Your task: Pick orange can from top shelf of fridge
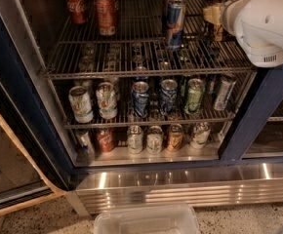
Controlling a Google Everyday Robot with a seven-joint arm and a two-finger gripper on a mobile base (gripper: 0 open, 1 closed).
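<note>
The fridge [29, 106] stands open, with a dark blue frame. Its top shelf [146, 57] is a grey wire rack. The orange can [217, 32] is at the right of this shelf, dark coppery and mostly hidden behind my gripper. My gripper [212, 14], a tan wrist piece on the white arm [263, 26], reaches in from the upper right and sits right at the can's top. It is holding the can.
Two red Coca-Cola cans [105, 13] stand at the shelf's left. A tall blue-and-silver slim can [174, 23] stands just left of the gripper. Lower racks hold several cans [141, 99]. A steel base [180, 186] and a clear plastic bin [146, 221] lie below.
</note>
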